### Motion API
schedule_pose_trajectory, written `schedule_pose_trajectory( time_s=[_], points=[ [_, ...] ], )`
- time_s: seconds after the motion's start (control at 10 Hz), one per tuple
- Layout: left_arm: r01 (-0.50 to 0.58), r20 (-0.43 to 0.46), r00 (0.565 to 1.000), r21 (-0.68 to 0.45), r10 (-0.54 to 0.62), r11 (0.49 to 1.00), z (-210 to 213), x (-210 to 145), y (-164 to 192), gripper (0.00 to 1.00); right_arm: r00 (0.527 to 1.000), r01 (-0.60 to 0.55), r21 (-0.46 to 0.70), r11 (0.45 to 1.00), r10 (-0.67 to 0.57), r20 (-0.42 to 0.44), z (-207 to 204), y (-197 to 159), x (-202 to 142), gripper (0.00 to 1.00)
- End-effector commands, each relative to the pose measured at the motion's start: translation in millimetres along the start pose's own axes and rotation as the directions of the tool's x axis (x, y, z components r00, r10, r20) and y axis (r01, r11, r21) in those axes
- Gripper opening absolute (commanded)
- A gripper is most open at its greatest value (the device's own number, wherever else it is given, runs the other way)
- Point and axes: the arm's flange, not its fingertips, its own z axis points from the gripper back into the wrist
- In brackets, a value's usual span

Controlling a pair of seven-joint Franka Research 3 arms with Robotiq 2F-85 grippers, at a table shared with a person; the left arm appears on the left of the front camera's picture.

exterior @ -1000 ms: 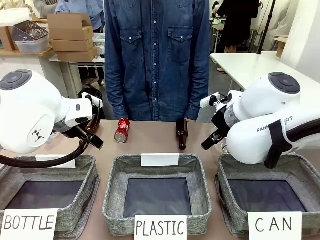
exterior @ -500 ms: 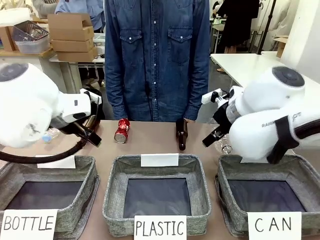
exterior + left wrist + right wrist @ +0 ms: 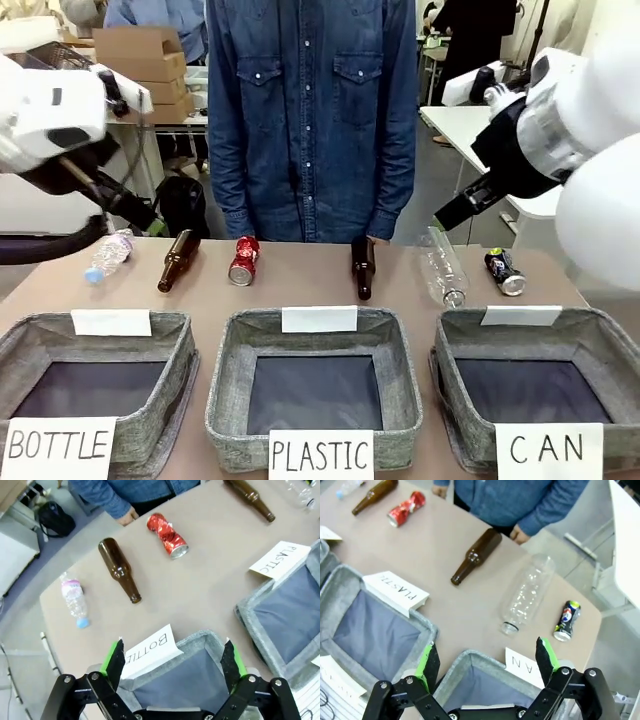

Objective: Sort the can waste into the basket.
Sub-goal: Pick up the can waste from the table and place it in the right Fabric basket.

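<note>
Shiny red crushed metal can (image 3: 243,260), silver ends. Dark blue-black crushed can (image 3: 505,271), coloured print. Grey woven-fabric basket (image 3: 585,322), dark floor, white sign, black "CAN" lettering. Brown glass bottles (image 3: 362,265). Light brown surface (image 3: 300,290). Person's blue denim shirt (image 3: 310,100).

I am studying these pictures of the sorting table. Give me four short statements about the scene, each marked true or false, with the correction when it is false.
1. The red crushed can lies on the table, outside every basket. True.
2. The dark blue can is inside the CAN basket. False: it lies on the table behind that basket, beside the large clear plastic bottle.
3. The left gripper and the right gripper are both open and empty. True.
4. The CAN basket stands in the middle of the row. False: the PLASTIC basket is in the middle; the CAN basket is at the robot's right end.
</note>
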Motion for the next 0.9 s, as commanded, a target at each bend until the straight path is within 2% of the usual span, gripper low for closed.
schedule_pose_trajectory(
  time_s=[0.0, 0.1, 0.2, 0.3, 0.4, 0.5, 0.6, 0.7, 0.8],
  points=[
    [-0.031, -0.043, 0.999, -0.006, 0.031, 1.0, -49, 1, 7, 1.0, 1.0, 0.0, 0.005, 1.0, 0.0, -0.001, -2, -2, 0, 1.0],
    [0.0, 0.0, 1.0, 0.0, 0.0, 1.0, 0, 0, 0, 1.0, 0.997, -0.047, 0.109, 0.993, 0.053, -0.054, -12, -6, -9, 1.0],
    [-0.041, -0.046, 0.998, -0.132, 0.035, 0.99, 0, -4, 10, 1.0, 0.998, -0.012, 0.182, 0.983, 0.022, -0.052, -10, -12, -18, 1.0],
    [-0.075, -0.056, 0.997, -0.414, 0.057, 0.907, 8, -12, 31, 1.0, 0.994, 0.104, 0.321, 0.941, -0.102, -0.025, 0, -30, -28, 1.0],
    [-0.09, -0.026, 0.995, -0.662, 0.097, 0.744, 13, -25, 58, 1.0, 0.952, 0.275, 0.519, 0.81, -0.303, -0.032, 14, -53, -36, 1.0],
    [-0.172, -0.029, 0.971, -0.773, 0.237, 0.611, 12, -41, 86, 1.0, 0.892, 0.367, 0.721, 0.588, -0.441, -0.094, 30, -80, -50, 1.0],
    [-0.199, -0.01, 0.933, -0.848, 0.36, 0.491, 7, -57, 108, 1.0, 0.758, 0.511, 0.727, 0.459, -0.64, -0.128, 39, -106, -67, 1.0],
    [-0.205, 0.016, 0.876, -0.892, 0.482, 0.403, 5, -76, 125, 1.0, 0.644, 0.553, 0.769, 0.32, -0.75, -0.151, 46, -129, -87, 1.0],
    [-0.226, 0.021, 0.81, -0.911, 0.585, 0.345, 3, -95, 138, 1.0, 0.535, 0.597, 0.767, 0.235, -0.829, -0.161, 48, -146, -107, 1.0]
  ],
)
